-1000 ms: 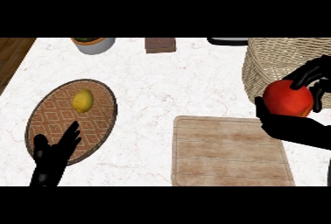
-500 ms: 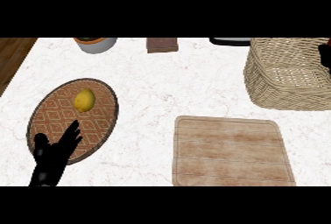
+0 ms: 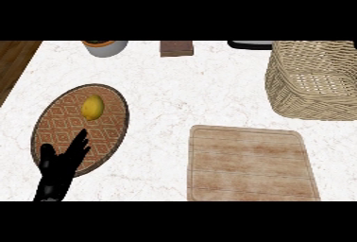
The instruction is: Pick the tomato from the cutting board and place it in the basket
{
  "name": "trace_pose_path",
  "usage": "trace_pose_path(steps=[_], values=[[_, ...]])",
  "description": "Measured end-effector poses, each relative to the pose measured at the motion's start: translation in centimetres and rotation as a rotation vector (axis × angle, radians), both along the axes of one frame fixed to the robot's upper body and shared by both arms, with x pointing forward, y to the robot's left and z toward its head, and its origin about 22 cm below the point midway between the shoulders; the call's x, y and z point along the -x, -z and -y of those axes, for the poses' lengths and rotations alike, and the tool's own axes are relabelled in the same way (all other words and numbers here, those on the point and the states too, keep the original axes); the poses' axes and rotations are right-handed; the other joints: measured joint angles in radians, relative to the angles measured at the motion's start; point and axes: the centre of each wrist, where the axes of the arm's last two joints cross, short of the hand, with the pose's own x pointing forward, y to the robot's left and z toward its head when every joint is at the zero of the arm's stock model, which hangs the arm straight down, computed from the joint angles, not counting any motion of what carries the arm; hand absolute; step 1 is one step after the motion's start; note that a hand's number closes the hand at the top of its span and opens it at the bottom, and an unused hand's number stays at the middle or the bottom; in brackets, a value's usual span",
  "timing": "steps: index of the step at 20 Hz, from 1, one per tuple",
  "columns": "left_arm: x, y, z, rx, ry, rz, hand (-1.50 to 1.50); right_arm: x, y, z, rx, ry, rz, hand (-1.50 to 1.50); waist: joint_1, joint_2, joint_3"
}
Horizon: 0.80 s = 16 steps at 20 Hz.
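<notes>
I see no tomato on the cutting board [image 3: 251, 163] or in the basket [image 3: 307, 105]; right hand is out of view. I'd centre over the basket before releasing; left hand [image 3: 57, 175] rests lower left, fingers [image 3: 78, 144] straight

I see a woven wicker basket [image 3: 296, 97] upper right, a matt, grainy wooden cutting board [image 3: 251, 163] below it, and a veined marble counter [image 3: 195, 85].
</notes>
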Motion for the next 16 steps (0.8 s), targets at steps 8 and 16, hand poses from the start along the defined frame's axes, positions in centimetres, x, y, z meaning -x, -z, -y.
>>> trace_pose_path(steps=[8, 16], values=[[0.0, 0.1, 0.0, 0.001, 0.001, 0.005, 0.0, -3.4, 3.9, 3.3, -0.131, 0.003, -0.008, 1.5, 0.003, 0.001, 0.001], [0.1, -0.1, 0.2, 0.004, -0.005, -0.006, 0.0, -4.7, 8.1, 6.5, -0.226, -0.002, 0.001, 1.5, 0.002, 0.002, 0.0]])
